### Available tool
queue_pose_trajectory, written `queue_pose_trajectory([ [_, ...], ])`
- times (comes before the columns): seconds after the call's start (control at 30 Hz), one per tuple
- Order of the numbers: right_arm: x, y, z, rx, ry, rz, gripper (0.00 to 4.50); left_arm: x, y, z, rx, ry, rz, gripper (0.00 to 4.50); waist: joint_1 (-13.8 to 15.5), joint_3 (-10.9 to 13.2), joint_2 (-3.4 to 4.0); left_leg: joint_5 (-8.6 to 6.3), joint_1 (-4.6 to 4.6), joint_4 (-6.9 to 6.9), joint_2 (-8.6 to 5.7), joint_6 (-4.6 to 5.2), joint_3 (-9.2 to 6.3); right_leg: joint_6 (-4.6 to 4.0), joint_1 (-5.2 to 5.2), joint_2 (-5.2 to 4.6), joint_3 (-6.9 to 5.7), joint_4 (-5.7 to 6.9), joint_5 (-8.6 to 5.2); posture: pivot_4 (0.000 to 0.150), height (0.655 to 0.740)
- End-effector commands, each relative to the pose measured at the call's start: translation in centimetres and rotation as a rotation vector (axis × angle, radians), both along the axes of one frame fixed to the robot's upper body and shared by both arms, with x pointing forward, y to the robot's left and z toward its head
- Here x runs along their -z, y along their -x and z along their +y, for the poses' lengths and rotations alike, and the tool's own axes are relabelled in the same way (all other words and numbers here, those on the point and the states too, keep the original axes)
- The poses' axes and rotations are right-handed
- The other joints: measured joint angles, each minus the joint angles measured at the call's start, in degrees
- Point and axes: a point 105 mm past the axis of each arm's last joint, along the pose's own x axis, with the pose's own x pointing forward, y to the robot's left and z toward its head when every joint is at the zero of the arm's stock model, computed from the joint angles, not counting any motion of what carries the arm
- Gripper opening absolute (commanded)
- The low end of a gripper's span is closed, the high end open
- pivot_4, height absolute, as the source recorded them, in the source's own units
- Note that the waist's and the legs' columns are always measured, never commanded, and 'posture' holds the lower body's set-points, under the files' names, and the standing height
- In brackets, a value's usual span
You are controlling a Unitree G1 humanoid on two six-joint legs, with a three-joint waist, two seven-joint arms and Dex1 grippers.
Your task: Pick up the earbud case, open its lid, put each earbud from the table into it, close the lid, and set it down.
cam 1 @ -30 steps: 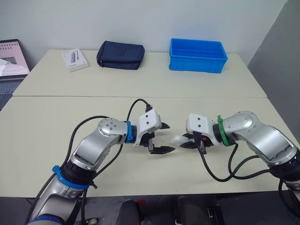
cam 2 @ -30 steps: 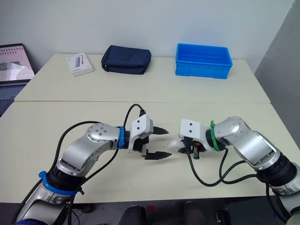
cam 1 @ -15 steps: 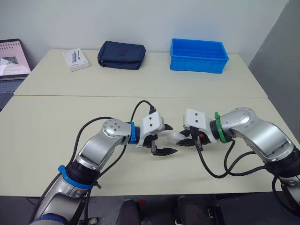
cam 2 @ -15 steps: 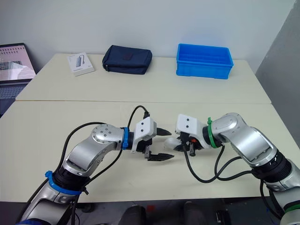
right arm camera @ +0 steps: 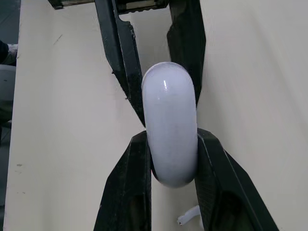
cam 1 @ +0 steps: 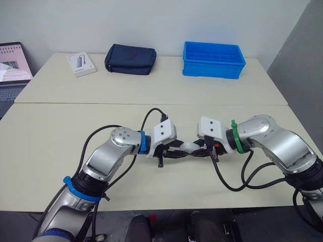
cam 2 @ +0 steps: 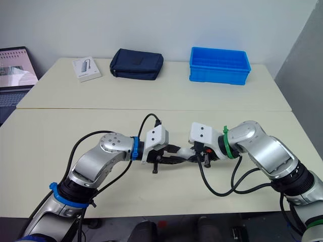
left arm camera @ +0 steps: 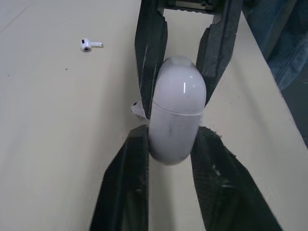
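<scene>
As arms [cam 1: 113,151] [cam 1: 270,141] face inward, end effectors [cam 1: 180,151] [cam 1: 198,150] clamp case [cam 1: 189,146].

Both head eyes look forward and down from the 6 o'clock edge of the table [cam 1: 60,151], well back, taking in its top out to the far edge at 12; they share nearly the whole scene. The left wrist camera faces 3 o'clock and the right faces 9, each very close along its own fingers [right arm camera: 127,192], and they share the case [left arm camera: 175,113] between them.
</scene>
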Motion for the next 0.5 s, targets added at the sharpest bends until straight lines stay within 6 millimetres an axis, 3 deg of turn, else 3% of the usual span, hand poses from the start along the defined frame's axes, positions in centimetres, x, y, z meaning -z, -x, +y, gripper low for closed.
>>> queue_pose_trajectory([
  [0.03, -1.67, 0.25, 0.51, -0.041, -0.023, -0.063, 0.78, -1.15, 0.0, -0.59, 0.005, 0.037, -0.04, 0.77, 0.0, 0.0, 0.0, 0.0, 0.0, 0.0, 0.0, 0.0, 0.0, 0.0, 0.0, 0.0, 0.0, 0.01, 0.0, 0.15, 0.7218],
  [0.4, -1.37, 0.62, 0.39, -0.072, -0.003, -0.066, 0.78, -0.8, 0.11, -0.62, -0.004, 0.039, -0.038, 0.77, 0.0, 0.0, 0.0, 0.0, 0.0, 0.02, 0.0, 0.0, 0.0, 0.0, 0.0, 0.0, 0.0, 0.03, 0.0, 0.15, 0.7218],
  [0.5, -1.22, 0.41, -0.06, -0.071, 0.02, -0.084, 1.83, -0.67, 0.15, -0.55, -0.008, 0.045, -0.033, 0.77, 0.0, 0.0, 0.0, 0.0, 0.01, 0.03, 0.0, 0.0, 0.0, 0.0, 0.01, 0.0, 0.01, 0.03, 0.01, 0.15, 0.7218],
])
